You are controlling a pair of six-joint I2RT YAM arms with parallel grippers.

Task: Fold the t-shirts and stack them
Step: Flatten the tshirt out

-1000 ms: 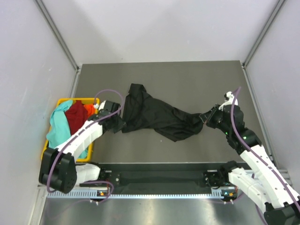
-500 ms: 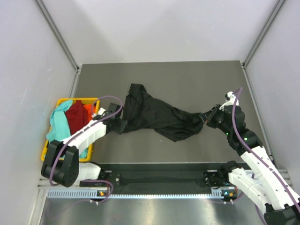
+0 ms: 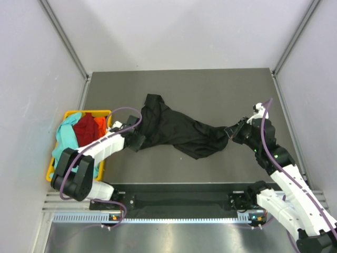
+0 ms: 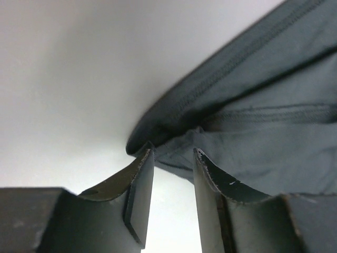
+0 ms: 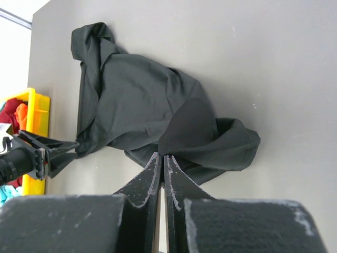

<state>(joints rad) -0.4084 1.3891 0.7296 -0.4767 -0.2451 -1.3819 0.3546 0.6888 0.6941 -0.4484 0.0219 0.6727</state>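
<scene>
Gray table (image 3: 210, 89) had the black t-shirt (image 3: 174, 129) bunched in the mid. My L gripper (image 3: 138, 141) was by the yellow basket (image 3: 71, 113) at the shirt's left edge, jaws a bit apart, holding nothing. R gripper (image 3: 231, 132) stayed pinched on the right end. Looked ready to grab & stretch it.

Lab test cell, plain white walls (image 3: 184, 31), aluminium rails (image 3: 63, 37), grey table (image 3: 210, 89)
</scene>
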